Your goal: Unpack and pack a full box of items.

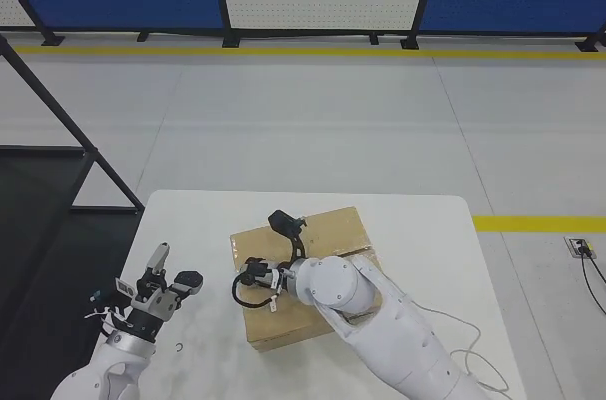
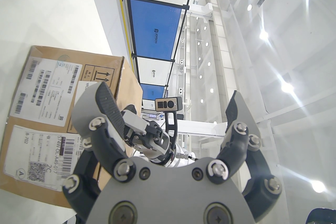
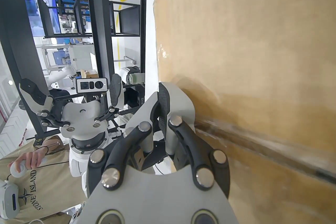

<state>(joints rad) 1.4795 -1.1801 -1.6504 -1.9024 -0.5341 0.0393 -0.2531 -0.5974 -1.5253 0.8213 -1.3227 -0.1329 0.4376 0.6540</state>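
White table [image 1: 423,230] bears a taped box [image 1: 333,232]; right gripper [image 3: 161,96] closed over it, left gripper [image 1: 173,268] wide.

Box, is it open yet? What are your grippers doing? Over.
Left gripper open, beside the box. Right gripper shut, at the box top's edge. Box flaps closed, seam taped. Right arm lies across its top.

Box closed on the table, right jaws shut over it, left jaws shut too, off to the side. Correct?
Not quite: the left gripper has its jaws wide apart, as the left wrist view shows. The rest holds: box closed on the table, right gripper shut over it.
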